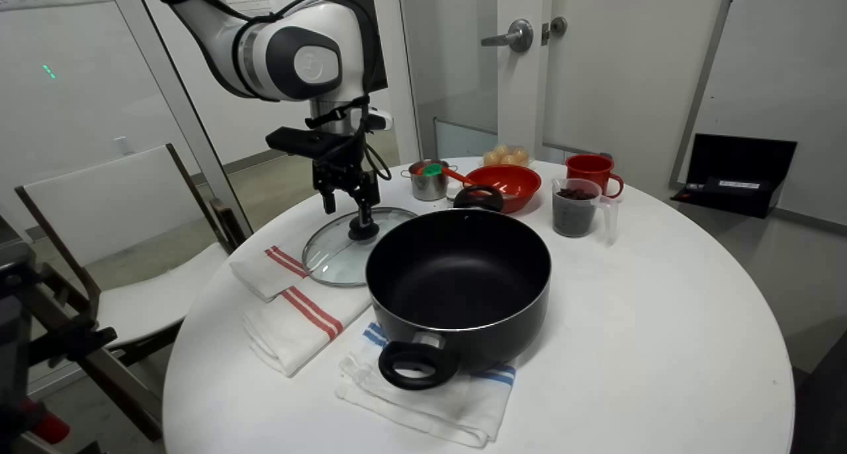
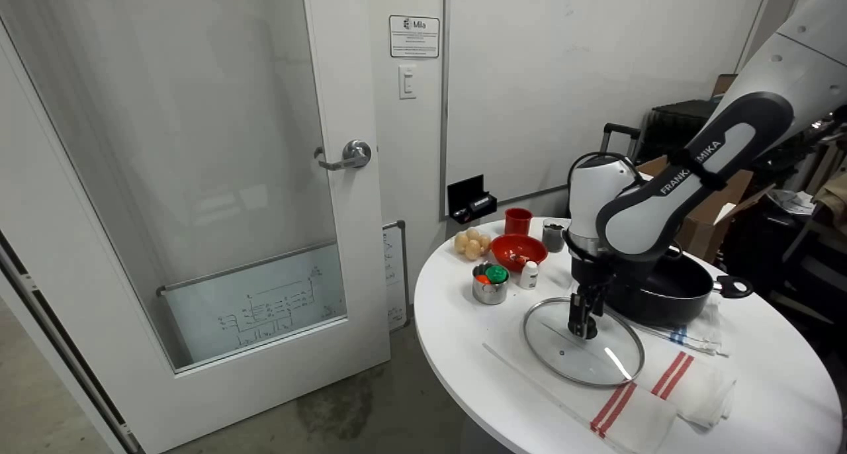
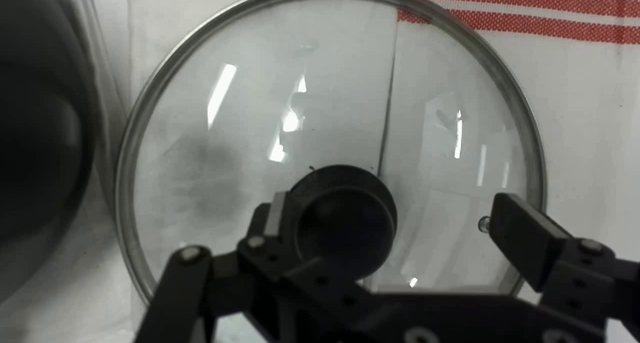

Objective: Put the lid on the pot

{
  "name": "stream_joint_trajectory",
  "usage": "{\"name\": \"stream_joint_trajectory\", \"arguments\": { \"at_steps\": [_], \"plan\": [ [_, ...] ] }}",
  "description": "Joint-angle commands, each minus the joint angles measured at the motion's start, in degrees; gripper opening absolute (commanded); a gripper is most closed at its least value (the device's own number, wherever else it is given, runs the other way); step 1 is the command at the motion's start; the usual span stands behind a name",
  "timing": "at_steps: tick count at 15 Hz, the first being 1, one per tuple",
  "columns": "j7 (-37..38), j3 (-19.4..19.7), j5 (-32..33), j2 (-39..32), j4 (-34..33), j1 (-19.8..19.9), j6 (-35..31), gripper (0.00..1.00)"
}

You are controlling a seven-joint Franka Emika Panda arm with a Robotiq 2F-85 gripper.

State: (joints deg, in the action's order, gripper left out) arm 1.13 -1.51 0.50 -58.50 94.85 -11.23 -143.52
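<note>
The round glass lid [image 1: 334,259] lies flat on the table, partly over the striped towels, beside the pot; it also shows in an exterior view [image 2: 556,355] and the wrist view [image 3: 225,148]. Its dark knob [image 3: 345,223] points up. The large black pot [image 1: 456,269] stands uncovered on a blue-striped towel; the arm partly hides it in an exterior view [image 2: 665,302]. Its dark side shows at the left of the wrist view [image 3: 40,148]. My gripper [image 3: 390,220] is open over the lid. One finger is close beside the knob; the other is well apart from it. I cannot tell whether that near finger touches the knob.
Red-striped towels [image 1: 308,321] lie by the lid and a blue-striped towel [image 1: 430,398] under the pot. Behind are a steel cup [image 1: 430,186], a red bowl [image 1: 519,186], a measuring cup [image 1: 574,212], a red mug [image 1: 589,169] and a white bottle [image 2: 529,276].
</note>
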Motion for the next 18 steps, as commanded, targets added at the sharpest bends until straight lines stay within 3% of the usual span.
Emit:
{"name": "stream_joint_trajectory", "arguments": {
  "at_steps": [1,13,14,15,18],
  "plan": [
    [2.0,1.1,1.8,-2.7,-4.5,-0.9,2.6,1.0],
    [1.7,1.7,1.6,-5.6,-9.4,-0.2,5.8,1.0],
    [1.6,1.6,1.6,-5.7,-9.7,-0.1,5.9,0.75],
    [1.5,1.5,1.5,-5.7,-9.7,0.0,5.9,0.74],
    [1.5,1.5,1.4,-5.6,-9.7,0.1,5.8,0.52]
  ]
}}
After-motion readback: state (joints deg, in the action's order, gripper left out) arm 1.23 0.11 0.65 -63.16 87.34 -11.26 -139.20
